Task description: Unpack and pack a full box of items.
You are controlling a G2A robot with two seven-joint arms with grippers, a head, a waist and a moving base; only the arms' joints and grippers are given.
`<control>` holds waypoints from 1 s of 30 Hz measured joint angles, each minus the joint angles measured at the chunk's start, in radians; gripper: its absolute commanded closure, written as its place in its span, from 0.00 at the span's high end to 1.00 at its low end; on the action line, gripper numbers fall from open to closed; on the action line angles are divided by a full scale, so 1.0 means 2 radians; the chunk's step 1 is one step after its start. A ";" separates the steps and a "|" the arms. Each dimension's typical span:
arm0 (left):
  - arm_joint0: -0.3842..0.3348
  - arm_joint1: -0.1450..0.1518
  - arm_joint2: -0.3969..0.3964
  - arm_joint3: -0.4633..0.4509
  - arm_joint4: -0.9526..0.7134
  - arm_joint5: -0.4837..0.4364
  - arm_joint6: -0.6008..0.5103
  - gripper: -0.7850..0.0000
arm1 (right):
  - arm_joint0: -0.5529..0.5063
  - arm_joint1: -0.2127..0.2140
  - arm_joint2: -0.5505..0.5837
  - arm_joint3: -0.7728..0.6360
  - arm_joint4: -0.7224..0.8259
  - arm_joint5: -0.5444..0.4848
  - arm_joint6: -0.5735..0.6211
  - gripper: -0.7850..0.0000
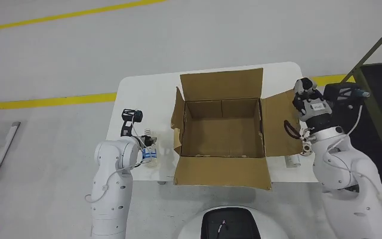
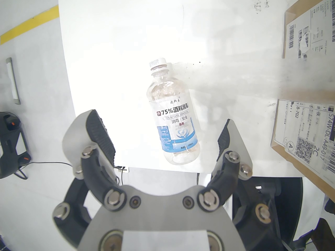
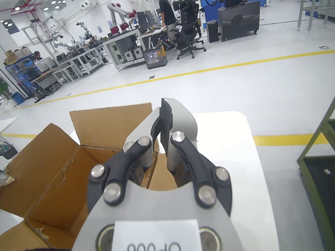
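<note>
A clear bottle with a white cap and a blue-and-white label lies on its side on the white table, close to the front edge and left of the box. In the top view the bottle is beside the left arm. My left gripper hovers over it, open, one finger on each side and neither touching. The cardboard box stands open mid-table with its flaps spread and a bare floor. My right gripper is shut on nothing above the box's right flap.
The table's far left part is bare. A dark metal rack stands just off the table's right edge. A black controller lies on the floor left of the table. Labelled box flaps flank the bottle's right side.
</note>
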 measured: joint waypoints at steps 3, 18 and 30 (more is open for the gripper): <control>0.000 0.000 0.000 0.000 0.000 0.000 0.000 1.00 | 0.008 -0.001 -0.018 0.007 -0.013 0.010 -0.007 0.00; 0.000 0.000 0.000 0.000 0.000 0.000 0.000 1.00 | 0.008 -0.001 -0.018 0.007 -0.013 0.010 -0.007 0.00; 0.000 0.000 0.000 0.000 0.000 0.000 0.000 1.00 | 0.008 -0.001 -0.018 0.007 -0.013 0.010 -0.007 0.00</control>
